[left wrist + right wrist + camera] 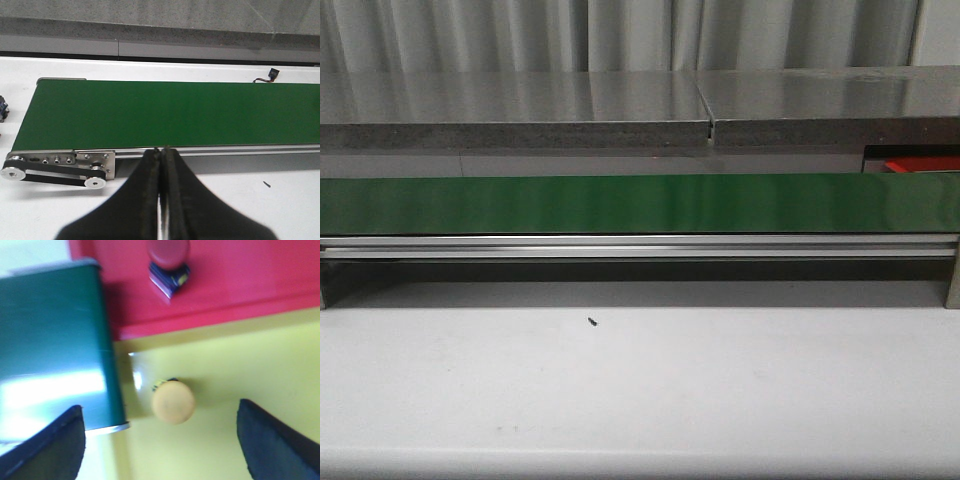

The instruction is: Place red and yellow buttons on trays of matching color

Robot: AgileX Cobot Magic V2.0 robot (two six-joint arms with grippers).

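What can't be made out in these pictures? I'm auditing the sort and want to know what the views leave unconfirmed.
- Front view: both arms are out of frame; only a red sliver shows at the right edge, past the conveyor belt.
- Right wrist view: motion blur smears the markings on the red button, cut off by the edge, on the red tray.
- Same view: the yellow button hides its own base on the yellow tray.
- Left wrist view: neither tray appears.

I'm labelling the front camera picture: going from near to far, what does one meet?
White table with a small dark speck → aluminium rail → green conveyor belt → grey ledge → pale curtain.
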